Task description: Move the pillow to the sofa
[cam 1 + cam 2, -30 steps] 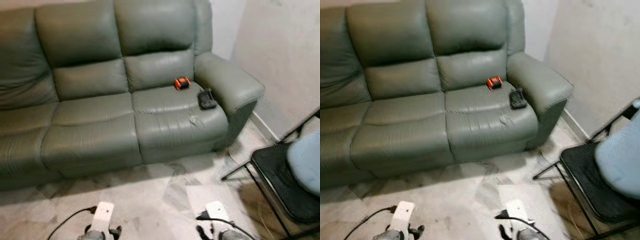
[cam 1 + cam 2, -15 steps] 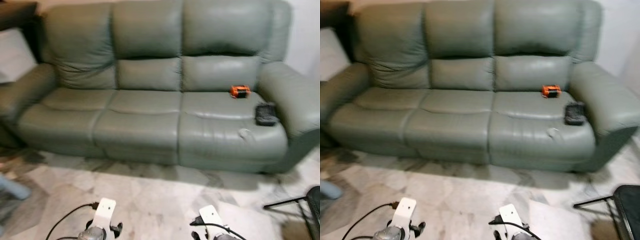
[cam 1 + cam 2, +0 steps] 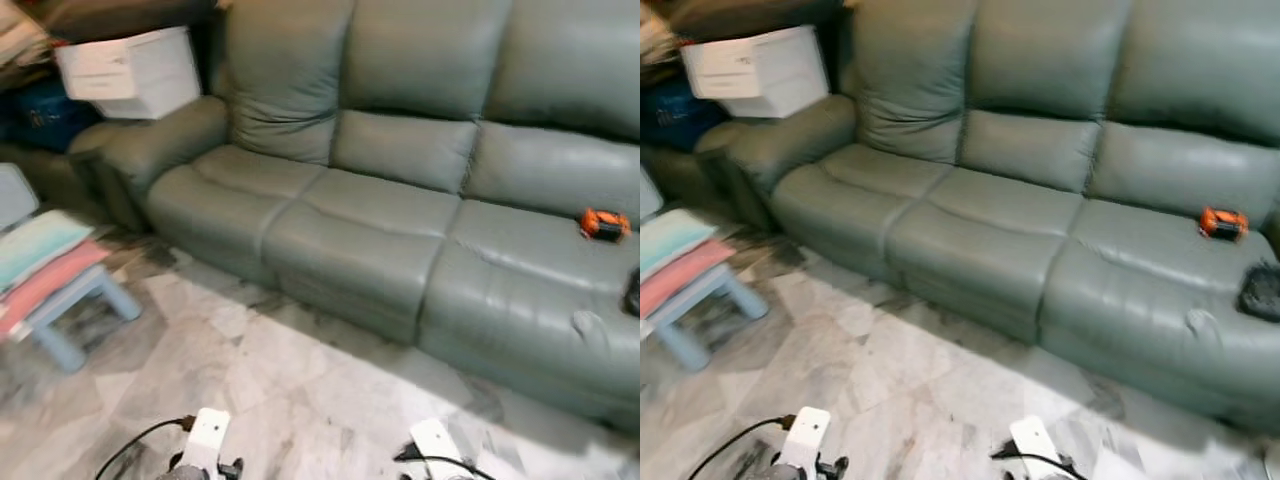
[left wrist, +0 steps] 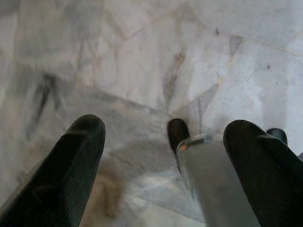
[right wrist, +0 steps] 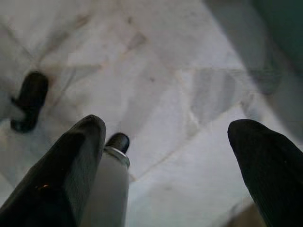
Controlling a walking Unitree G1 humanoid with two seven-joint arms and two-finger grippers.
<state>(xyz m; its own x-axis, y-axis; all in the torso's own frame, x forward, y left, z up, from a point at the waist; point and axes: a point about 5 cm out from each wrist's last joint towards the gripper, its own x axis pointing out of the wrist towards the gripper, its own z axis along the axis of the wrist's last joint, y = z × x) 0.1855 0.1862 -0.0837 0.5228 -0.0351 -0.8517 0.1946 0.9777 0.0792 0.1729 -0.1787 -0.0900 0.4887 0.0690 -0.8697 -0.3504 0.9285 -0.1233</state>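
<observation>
Two grippers idle over marble floor point(image 4: 142, 56) | left gripper point(image 4: 163, 156) wide, empty | right gripper point(image 5: 165, 161) wide, empty | sofa point(image 3: 400, 200) ahead, orange item point(image 3: 604, 224) on seat | folded cushions point(image 3: 40, 265) on blue stool point(image 3: 75, 310), far left.

Head stereo pair: mounted high, facing forward and down at a slant across the green sofa point(image 3: 400, 200) and the marble floor point(image 3: 250, 390) before it. Both eyes share nearly the whole scene, including the orange item point(image 3: 1222, 222) on the seat and the white box point(image 3: 135, 70) past the armrest; the right eye is slightly offset. Wrist cameras: each looks down along its own black fingers point(image 4: 71, 165) point(image 5: 66, 165), well above the floor.
</observation>
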